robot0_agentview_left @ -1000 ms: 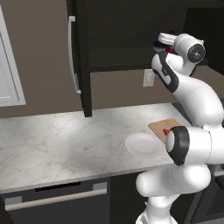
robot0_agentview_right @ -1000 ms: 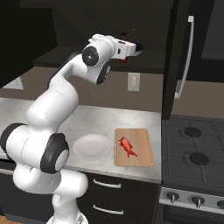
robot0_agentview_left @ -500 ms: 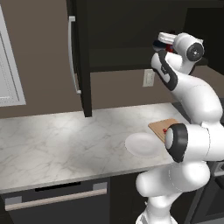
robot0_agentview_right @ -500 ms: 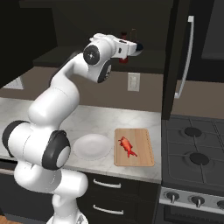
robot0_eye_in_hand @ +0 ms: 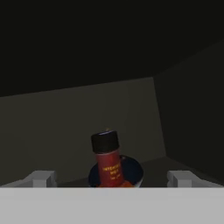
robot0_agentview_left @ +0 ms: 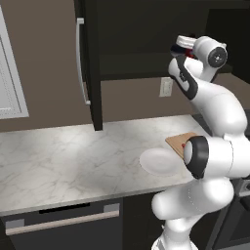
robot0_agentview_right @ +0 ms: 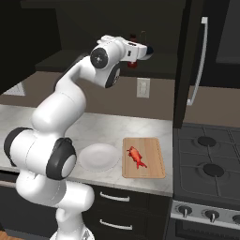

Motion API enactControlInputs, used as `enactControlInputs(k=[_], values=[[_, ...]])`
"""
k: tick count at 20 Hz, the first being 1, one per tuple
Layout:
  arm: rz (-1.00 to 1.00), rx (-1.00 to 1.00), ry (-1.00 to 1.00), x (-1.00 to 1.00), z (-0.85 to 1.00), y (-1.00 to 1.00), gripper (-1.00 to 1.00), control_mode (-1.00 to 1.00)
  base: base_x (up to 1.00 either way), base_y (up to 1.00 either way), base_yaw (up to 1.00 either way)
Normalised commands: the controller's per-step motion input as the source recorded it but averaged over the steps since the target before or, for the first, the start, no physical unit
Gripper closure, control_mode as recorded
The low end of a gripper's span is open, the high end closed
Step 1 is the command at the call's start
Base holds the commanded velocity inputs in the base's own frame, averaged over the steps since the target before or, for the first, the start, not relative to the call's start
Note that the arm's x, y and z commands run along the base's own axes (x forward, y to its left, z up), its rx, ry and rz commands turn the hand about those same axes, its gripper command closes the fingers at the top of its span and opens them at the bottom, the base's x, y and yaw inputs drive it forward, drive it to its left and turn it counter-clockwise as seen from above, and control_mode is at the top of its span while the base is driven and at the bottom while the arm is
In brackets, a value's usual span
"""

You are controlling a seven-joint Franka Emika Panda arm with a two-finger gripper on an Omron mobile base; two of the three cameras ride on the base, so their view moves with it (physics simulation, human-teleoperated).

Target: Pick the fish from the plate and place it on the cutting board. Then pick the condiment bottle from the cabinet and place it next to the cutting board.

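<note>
Here, one fish (robot0_agentview_right: pixel 136 156), one condiment bottle (robot0_eye_in_hand: pixel 108 159)

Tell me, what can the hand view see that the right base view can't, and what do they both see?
The hand view alone shows the pincer's tips standing wide apart on either side of the condiment bottle. The right base view alone shows the fish lying on the cutting board, the white plate beside it, and the stove. Both show the red bottle and the dark blue bowl right behind it on the shelf of the dark cabinet.
</note>
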Motion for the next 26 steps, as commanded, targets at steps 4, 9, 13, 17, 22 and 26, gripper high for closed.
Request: enactControlInputs(k=[4,9,13,17,22,26], values=[[0.0,0.0,0.0,0.07,-0.03,-0.03,-1.0,-1.0,0.0,0.0,0.0],[0.0,0.0,0.0,0.09,-0.07,-0.01,-1.0,-1.0,0.0,0.0,0.0],[0.0,0.0,0.0,0.09,-0.03,-0.01,-1.0,-1.0,0.0,0.0,0.0],[0.0,0.0,0.0,0.1,0.0,0.0,-1.0,-1.0,0.0,0.0,0.0],[0.0,0.0,0.0,0.11,0.0,-0.03,-1.0,-1.0,0.0,0.0,0.0],[0.0,0.0,0.0,0.11,0.0,-0.03,-1.0,-1.0,0.0,0.0,0.0]])
